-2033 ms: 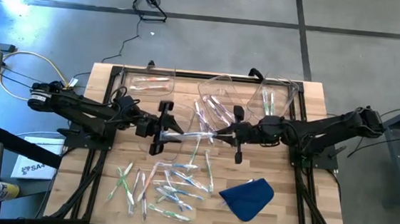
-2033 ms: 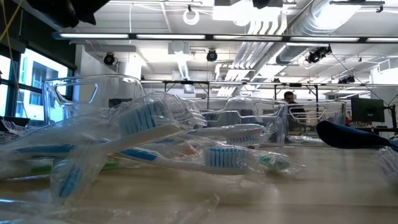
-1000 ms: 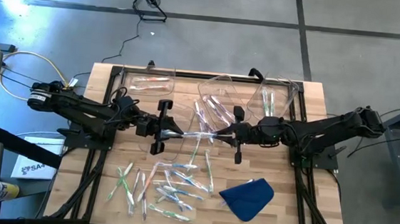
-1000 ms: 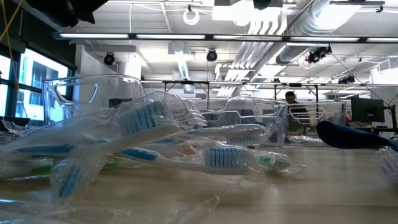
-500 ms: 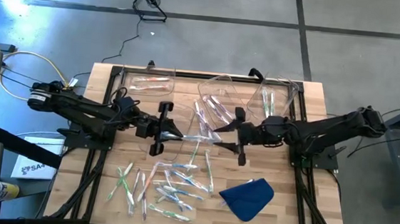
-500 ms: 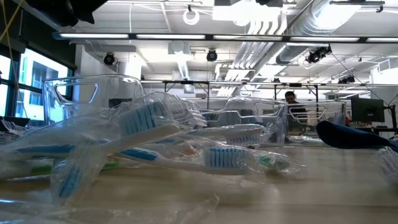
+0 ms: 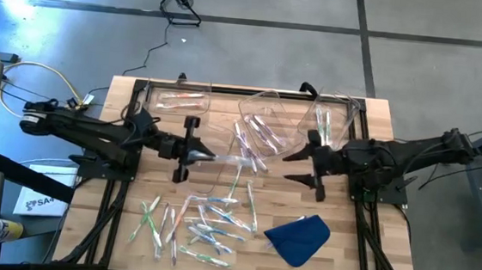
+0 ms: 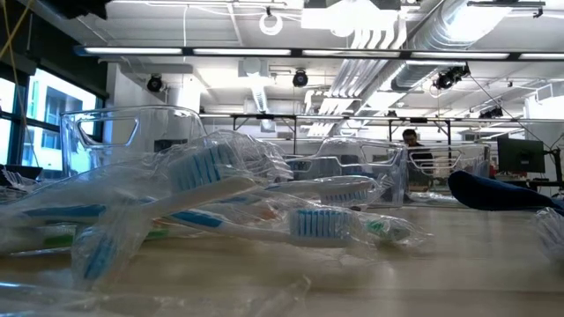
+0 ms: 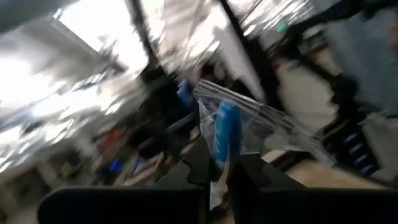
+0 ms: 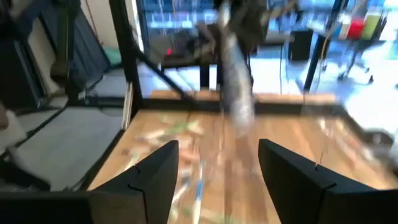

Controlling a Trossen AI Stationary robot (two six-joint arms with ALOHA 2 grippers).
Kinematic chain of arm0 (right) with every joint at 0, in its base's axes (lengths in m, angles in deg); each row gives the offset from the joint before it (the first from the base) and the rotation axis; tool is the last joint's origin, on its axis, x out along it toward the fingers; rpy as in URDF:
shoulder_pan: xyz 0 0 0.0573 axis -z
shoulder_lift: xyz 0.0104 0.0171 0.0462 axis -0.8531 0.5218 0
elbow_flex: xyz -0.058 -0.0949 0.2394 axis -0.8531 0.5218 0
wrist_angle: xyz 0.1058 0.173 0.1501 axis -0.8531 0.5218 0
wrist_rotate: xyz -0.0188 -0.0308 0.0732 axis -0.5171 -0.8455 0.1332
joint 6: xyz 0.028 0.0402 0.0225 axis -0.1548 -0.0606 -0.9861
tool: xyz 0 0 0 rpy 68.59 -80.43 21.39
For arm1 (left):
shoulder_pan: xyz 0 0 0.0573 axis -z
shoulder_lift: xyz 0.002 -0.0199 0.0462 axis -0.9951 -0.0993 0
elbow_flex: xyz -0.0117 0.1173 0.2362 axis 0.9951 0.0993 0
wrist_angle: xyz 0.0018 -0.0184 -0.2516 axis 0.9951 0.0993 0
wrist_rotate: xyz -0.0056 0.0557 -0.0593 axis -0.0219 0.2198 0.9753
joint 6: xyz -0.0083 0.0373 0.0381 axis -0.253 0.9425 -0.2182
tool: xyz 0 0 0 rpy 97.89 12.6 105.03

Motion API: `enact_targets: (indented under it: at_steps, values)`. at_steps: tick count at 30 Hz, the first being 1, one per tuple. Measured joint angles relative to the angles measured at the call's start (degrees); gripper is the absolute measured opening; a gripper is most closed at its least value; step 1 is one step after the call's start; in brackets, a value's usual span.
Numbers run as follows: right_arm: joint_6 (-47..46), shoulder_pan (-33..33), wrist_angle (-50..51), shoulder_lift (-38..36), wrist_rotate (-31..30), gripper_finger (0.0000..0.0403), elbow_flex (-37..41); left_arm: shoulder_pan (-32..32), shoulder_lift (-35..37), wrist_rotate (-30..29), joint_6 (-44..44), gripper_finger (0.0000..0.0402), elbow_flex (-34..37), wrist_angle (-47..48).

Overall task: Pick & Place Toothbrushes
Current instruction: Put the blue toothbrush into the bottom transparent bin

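My left gripper (image 7: 207,156) hangs over the table's middle, shut on one toothbrush (image 7: 232,159) in a clear wrapper, which sticks out toward the right arm. In the left wrist view the brush's blue part (image 9: 226,134) sticks out past the gripper's fingertips. My right gripper (image 7: 297,167) stands open, drawn back to the right of that brush and apart from it; the right wrist view shows its fingers (image 10: 214,177) spread with nothing between them. Several more wrapped toothbrushes (image 7: 198,222) lie in a heap on the near part of the table. My left gripper pinches the wrapped toothbrush between its two fingers at the brush's left end, on the white part just below the blue. The fingers come about level from the table's left and lie along the brush. The brush juts out past the fingertips, lifted clear of the table.
Clear plastic bins stand along the far edge: one at the far left (image 7: 180,101), one tilted in the middle (image 7: 268,120), one at the far right (image 7: 333,116) with brushes in it. A blue cloth (image 7: 298,237) lies at the near right. In the low view the heap (image 8: 220,202) fills the foreground.
My right gripper has opened, let go of the toothbrush's right end, and drawn back toward the table's right edge, rising a little. My left gripper, has closed on the brush and shifted slightly toward the left edge, carrying it clear of the table.
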Motion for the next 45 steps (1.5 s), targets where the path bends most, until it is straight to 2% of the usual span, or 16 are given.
enact_targets:
  at_steps: [4,9,14,21,27,35,40,45]
  values:
    - [-3.28,-0.30,6.05,-0.42,-0.36,0.0200,0.00,-0.04,6.49,-7.50,0.00,0.0020,0.02,10.96]
    - [-5.62,-0.27,7.85,0.41,-2.90,0.0171,0.02,-0.02,13.47,-11.42,-0.21,0.0020,0.00,19.08]
    - [-4.37,-0.41,7.73,0.35,-2.71,0.0108,0.02,-0.04,16.78,-13.00,-2.08,0.0020,0.00,25.93]
    - [-2.45,-0.38,9.89,0.35,-1.66,0.0012,0.02,-0.02,16.95,-15.75,-5.68,0.0020,0.00,32.02]
    - [-1.96,-0.37,12.74,0.33,-4.30,0.0003,0.02,-0.04,16.93,-17.79,-7.51,0.0020,-1.98,37.35]
    - [-0.07,0.25,13.72,0.20,-4.33,0.0004,0.02,-0.36,14.72,-28.89,-9.68,0.0020,-13.00,58.61]
    - [-0.05,0.25,13.96,0.41,-4.45,0.0004,0.18,-4.53,12.68,-25.63,-16.16,0.0020,-15.69,69.27]
    - [-0.32,0.25,13.94,0.44,-4.52,0.0004,2.41,-9.33,9.59,-14.82,-21.30,0.0020,-14.76,69.76]
